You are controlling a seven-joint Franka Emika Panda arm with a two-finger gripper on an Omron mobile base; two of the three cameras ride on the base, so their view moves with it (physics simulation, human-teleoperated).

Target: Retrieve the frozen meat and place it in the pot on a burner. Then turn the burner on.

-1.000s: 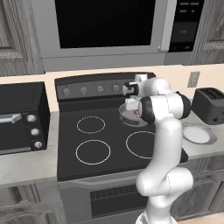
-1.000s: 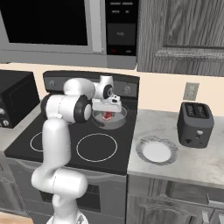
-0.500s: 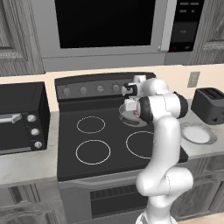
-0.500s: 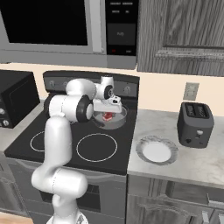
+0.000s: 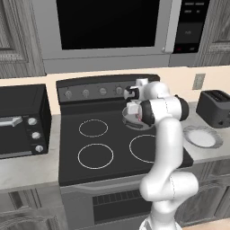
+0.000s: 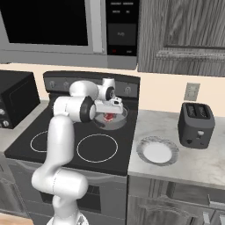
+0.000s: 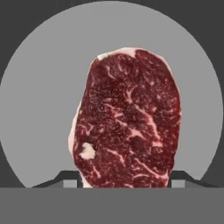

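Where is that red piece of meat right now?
The frozen meat is over the pot on the stove's back right burner, between the end effector fingers.

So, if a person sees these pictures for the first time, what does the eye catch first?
First the red marbled frozen meat, large in the hand view, between the fingertips of the gripper and over the round grey floor of the pot. Next the white arm, bent over the black stove to its back right burner. Then the toaster and white plate on the counter to the right.
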